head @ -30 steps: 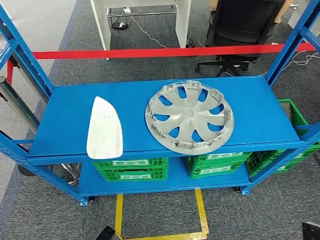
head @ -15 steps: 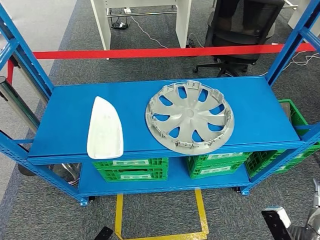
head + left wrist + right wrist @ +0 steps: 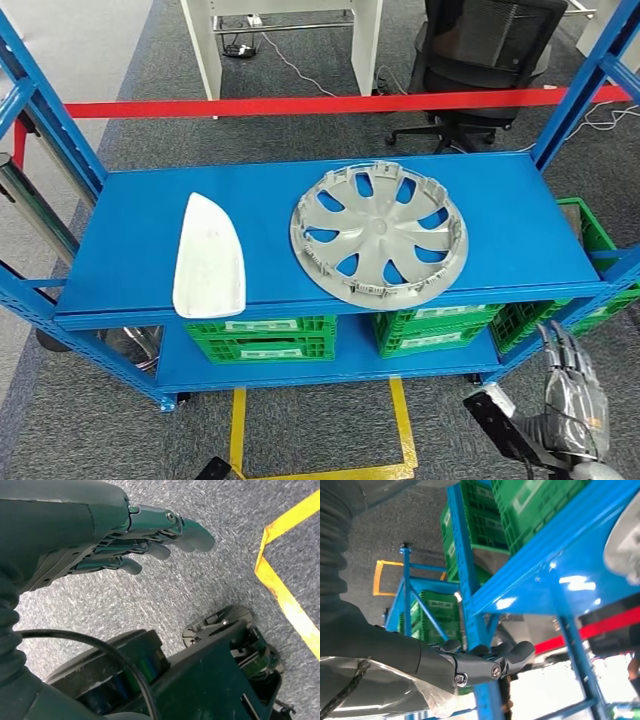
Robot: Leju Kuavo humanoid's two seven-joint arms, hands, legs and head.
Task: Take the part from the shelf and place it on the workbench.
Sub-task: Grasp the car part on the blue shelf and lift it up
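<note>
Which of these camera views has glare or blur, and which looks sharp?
Head view: sharp and evenly lit, the wheel cover and white part crisp on the shelf. Right wrist view: bright glare streaks on the blue shelf beam, background blown out white behind the right hand. Left wrist view: left hand dark, carpet slightly soft.

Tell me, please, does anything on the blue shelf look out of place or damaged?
Nothing stands out. The grey wheel cover and the white part lie flat on the blue shelf, apart from each other, showing no damage.
</note>
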